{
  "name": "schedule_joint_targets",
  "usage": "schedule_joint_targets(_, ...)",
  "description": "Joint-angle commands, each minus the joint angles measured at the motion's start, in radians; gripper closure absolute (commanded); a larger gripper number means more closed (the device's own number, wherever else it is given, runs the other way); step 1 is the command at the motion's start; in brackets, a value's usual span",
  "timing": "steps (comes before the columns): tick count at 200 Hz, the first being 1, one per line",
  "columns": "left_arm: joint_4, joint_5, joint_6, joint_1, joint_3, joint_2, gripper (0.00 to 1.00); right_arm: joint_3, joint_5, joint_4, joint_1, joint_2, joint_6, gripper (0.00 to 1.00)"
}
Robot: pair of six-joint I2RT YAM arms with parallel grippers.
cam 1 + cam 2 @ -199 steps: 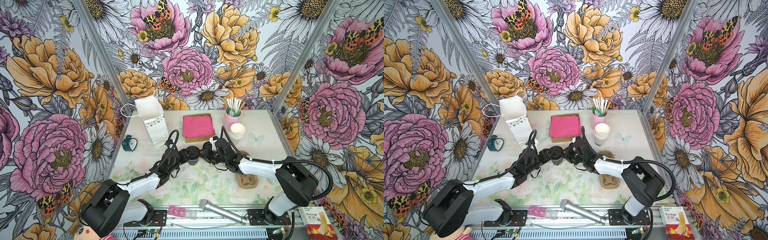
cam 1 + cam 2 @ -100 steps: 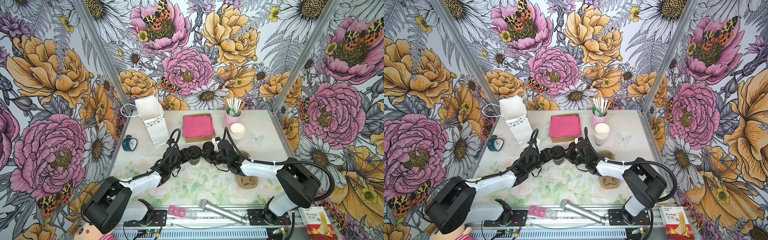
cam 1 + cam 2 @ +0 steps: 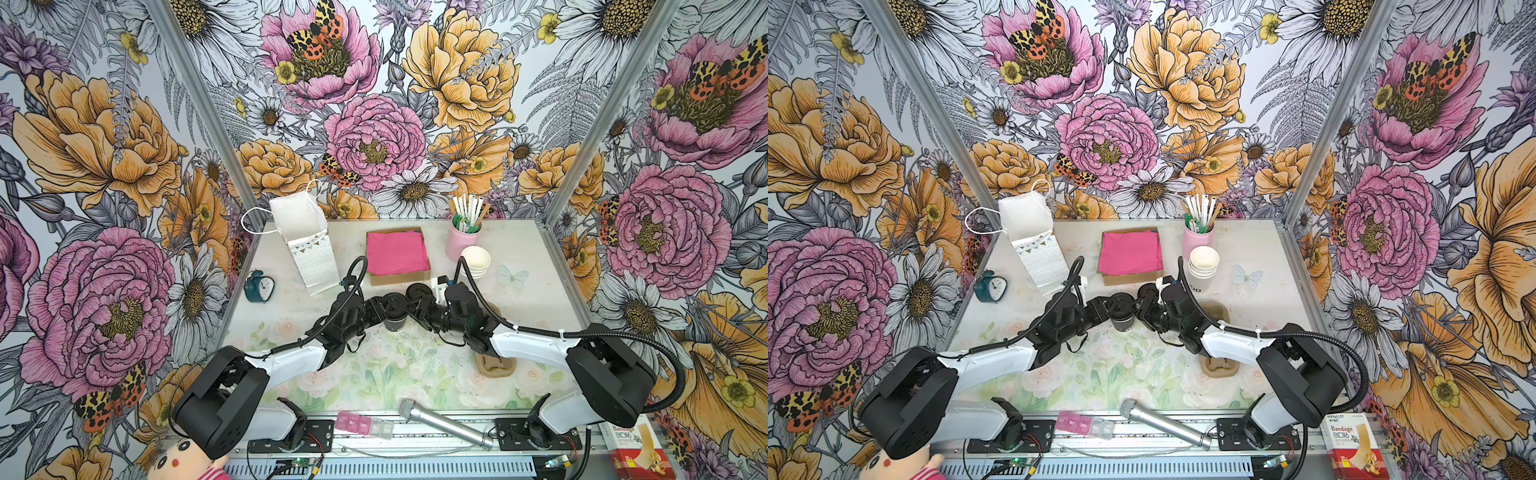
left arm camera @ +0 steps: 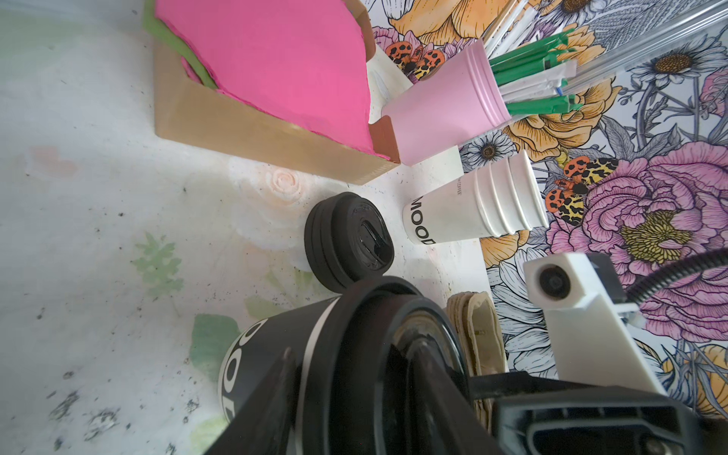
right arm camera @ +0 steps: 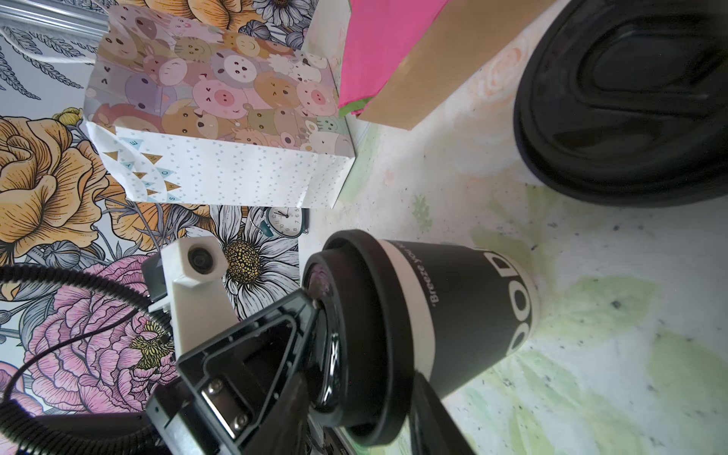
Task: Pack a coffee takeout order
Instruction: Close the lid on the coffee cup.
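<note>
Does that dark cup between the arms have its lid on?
On: the black lid sits over the rim of the cup. Fully snapped down? Cannot tell.

"mood" on cups (image 4: 472,205), "bandage" on box (image 3: 1352,444)

Staged robot-lab booth: floral wall panels (image 3: 374,137), aluminium frame posts (image 3: 203,112), rail-mounted arms (image 3: 291,359).

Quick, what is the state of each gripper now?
Left gripper: at the lidded black cup; grip cannot be told.
Right gripper: at the same cup's lid; open or shut cannot be told.
</note>
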Motion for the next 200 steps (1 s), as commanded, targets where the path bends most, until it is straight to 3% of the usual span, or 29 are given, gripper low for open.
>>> schedule_joint_targets(1,-0.376,0.075,0.036,-0.033,-0.081,0.096,0.52,-0.003,-0.016,0.101,-0.001,-0.060,-0.010,0.57)
schedule_joint_targets(74,-0.375,0.075,0.036,-0.032,-0.081,0.099,0.52,-0.047,0.019,0.086,-0.006,-0.095,-0.004,0.61)
schedule_joint_targets(162,-0.373,0.075,0.037,-0.035,-0.069,0.116,0.52,-0.093,0.039,0.106,-0.008,-0.083,0.049,0.84)
schedule_joint_targets(200,-0.371,0.077,0.037,-0.040,-0.062,0.127,0.52,-0.082,0.019,0.099,-0.008,-0.049,0.065,0.86)
